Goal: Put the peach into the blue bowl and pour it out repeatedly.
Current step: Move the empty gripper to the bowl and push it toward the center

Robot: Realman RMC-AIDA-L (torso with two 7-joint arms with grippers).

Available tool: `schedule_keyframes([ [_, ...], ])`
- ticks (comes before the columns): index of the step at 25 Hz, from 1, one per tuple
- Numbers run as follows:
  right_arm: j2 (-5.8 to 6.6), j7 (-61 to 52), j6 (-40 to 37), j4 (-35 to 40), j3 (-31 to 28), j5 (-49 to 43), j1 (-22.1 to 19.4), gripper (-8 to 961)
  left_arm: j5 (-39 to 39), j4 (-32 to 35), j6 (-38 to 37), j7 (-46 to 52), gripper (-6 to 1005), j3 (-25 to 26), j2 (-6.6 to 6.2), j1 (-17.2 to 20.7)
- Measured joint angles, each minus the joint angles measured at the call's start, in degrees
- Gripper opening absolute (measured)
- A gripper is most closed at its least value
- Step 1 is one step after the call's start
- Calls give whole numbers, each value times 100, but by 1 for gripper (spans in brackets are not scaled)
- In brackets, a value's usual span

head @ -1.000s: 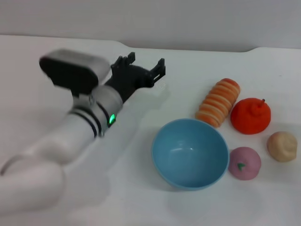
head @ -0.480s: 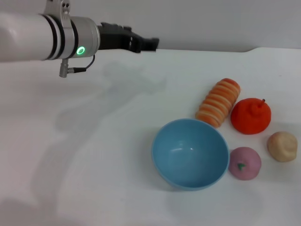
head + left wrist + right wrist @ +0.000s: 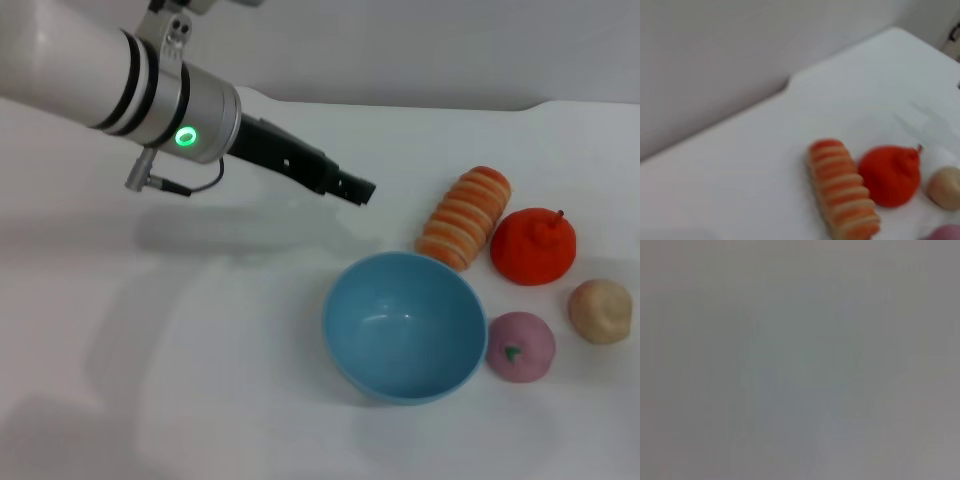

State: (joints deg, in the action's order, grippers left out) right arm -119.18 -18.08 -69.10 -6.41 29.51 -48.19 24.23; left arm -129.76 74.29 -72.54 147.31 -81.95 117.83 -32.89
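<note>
The light blue bowl (image 3: 400, 335) stands upright and empty on the white table, right of centre in the head view. The pink peach (image 3: 520, 346) lies on the table touching the bowl's right side; a sliver of the peach (image 3: 947, 234) shows in the left wrist view. My left gripper (image 3: 355, 188) reaches in from the upper left, seen edge-on, and hovers above the table just behind and left of the bowl. It holds nothing that I can see. My right gripper is out of view; its wrist view is blank grey.
Behind the bowl lies a striped orange roll (image 3: 464, 217) (image 3: 842, 192). Right of it sit an orange-red fruit (image 3: 533, 246) (image 3: 890, 175) and a beige lumpy ball (image 3: 600, 310) (image 3: 946, 187). The table's back edge meets a grey wall.
My left arm lifted from low on the left, swung up to the back, then came down and right. Its gripper is now much nearer the bowl. The fruits and bowl stayed put.
</note>
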Motion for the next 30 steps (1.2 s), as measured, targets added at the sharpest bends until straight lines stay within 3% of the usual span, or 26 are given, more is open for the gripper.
schedule_keyframes([
  [30,0,-10,13,-46,29,-7,-6,778,469,-1964,1185,66,815,-1378,58,-9],
])
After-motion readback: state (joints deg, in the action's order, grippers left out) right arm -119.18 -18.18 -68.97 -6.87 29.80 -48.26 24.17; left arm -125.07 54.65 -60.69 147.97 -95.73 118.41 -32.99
